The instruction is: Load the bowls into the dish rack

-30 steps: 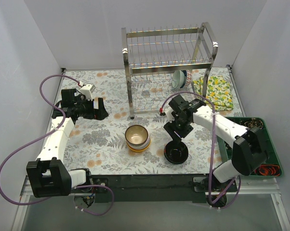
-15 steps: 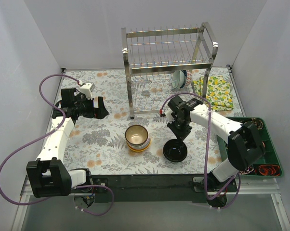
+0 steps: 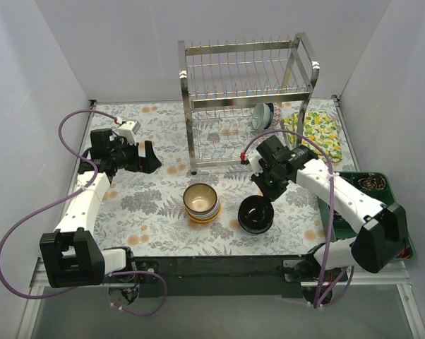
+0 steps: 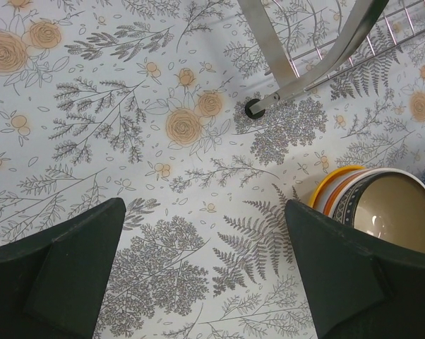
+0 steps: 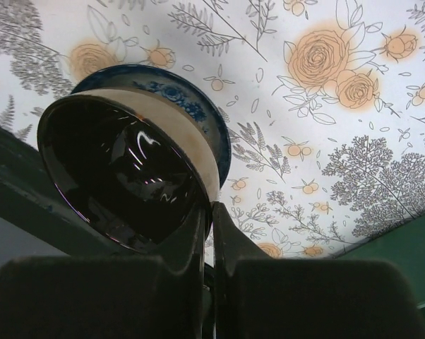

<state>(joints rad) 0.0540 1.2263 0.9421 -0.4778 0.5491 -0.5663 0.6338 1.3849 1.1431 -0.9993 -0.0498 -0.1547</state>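
Floral tablecloth (image 3: 149, 205) below; right pincer (image 5: 207, 212) clamps the tilted dark-glazed bowl (image 5: 121, 176).

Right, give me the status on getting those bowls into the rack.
Done: one pale bowl stands in the dish rack, on its lower tier. In hand: the right gripper is shut on the rim of the dark-glazed bowl, holding it tilted. Left: that bowl and the stack of bowls on the table must go in; the left gripper hangs open and empty.

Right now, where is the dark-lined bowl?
The dark-lined bowl is right of centre in the top view, rim pinched in the right claw, just right of the bowl stack, in front of the dish rack.
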